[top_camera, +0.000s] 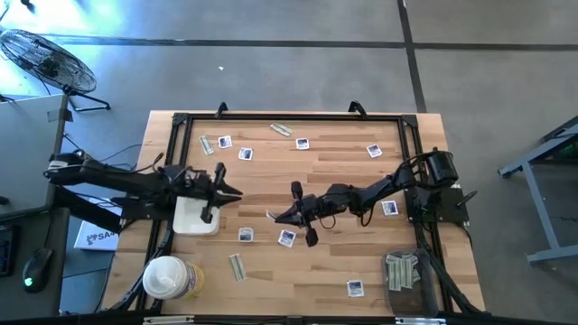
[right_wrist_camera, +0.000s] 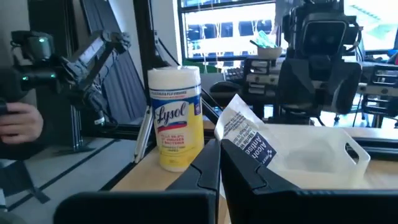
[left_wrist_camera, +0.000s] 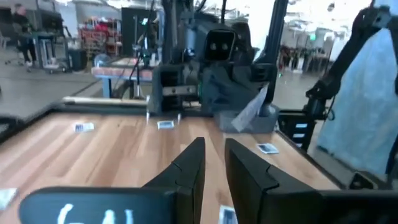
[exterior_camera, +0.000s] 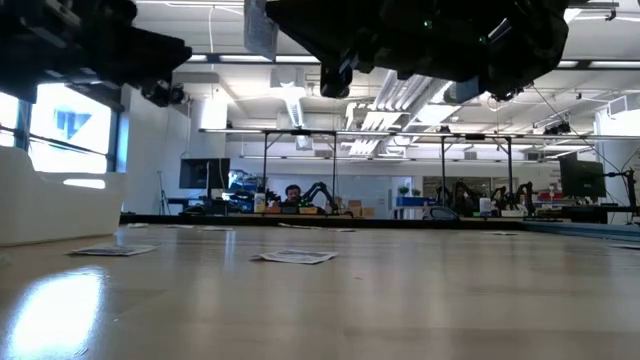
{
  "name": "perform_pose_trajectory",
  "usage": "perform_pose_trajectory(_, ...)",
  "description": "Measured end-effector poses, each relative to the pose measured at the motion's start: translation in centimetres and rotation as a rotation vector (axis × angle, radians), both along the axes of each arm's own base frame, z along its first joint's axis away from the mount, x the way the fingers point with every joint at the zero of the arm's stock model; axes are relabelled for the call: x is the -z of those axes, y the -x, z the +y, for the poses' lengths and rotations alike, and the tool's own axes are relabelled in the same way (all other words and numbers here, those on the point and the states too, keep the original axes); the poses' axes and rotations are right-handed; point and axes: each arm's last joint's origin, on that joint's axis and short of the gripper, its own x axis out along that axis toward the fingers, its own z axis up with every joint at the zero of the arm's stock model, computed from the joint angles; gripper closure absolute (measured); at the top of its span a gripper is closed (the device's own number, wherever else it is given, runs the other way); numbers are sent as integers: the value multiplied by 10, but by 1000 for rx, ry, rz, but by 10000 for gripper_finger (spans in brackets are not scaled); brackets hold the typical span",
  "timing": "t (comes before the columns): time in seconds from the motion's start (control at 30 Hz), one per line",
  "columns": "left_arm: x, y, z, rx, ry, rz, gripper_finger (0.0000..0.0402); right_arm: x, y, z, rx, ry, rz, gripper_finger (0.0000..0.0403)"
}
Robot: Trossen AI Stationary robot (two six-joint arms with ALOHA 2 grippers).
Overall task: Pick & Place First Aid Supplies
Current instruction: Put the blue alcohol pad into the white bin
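The right gripper (top_camera: 291,215) hangs over the middle of the bench (top_camera: 325,271), its fingers pressed together on 1 square white packet (right_wrist_camera: 244,138) with dark print, which sticks up from between them in the right wrist view. So 1 pick looks made, and the carry is what remains of this step.

Beyond that gripper, on the left arm's side, sits the white tray (top_camera: 191,215); whether anything lies in it I cannot tell. The left gripper (top_camera: 223,193) hovers high up, just past a corner of the tray, fingers (left_wrist_camera: 189,168) slightly apart and empty as far as the left wrist view shows.

Most of the work appears left. At least 8 square packets (top_camera: 287,237) lie scattered on the bench, 2 just below the right gripper, others well apart toward the far rail and the right arm's base. Several grey-green strips (top_camera: 237,265) lie loose too, 1 near the Lysol tub (top_camera: 166,276). A dark bin (top_camera: 408,271) at the right arm's near corner holds a pile of strips.
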Motion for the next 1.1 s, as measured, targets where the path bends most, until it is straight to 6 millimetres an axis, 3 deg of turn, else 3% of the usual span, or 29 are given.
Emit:
perform_pose_trajectory(0.17, -7, -28, -2, 7, -78, 63, 305, -7, 1, -1, 4, 25, -89, 402)
perform_pose_trajectory(0.47, -29, -79, -10, 185, -259, -35, 187, -17, 2, -11, -97, 46, -199, 401)
perform_pose_trajectory(0.6, -31, -101, -11, 186, -266, -8, 168, -17, 3, -13, -127, 55, -210, 402)
perform_pose_trajectory(0.73, -37, -118, -12, 196, -253, -14, 166, -17, 3, -16, -155, 64, -212, 401)
perform_pose_trajectory(0.87, -40, -121, -14, 266, -227, -15, 183, -17, 2, -21, -145, 66, -212, 401)
perform_pose_trajectory(0.97, -44, -119, -15, 304, -212, -21, 223, -18, 2, -25, -146, 74, -223, 402)
perform_pose_trajectory(1.1, -46, -117, -15, 326, -193, -18, 306, -20, 2, -40, -109, 88, -246, 401)
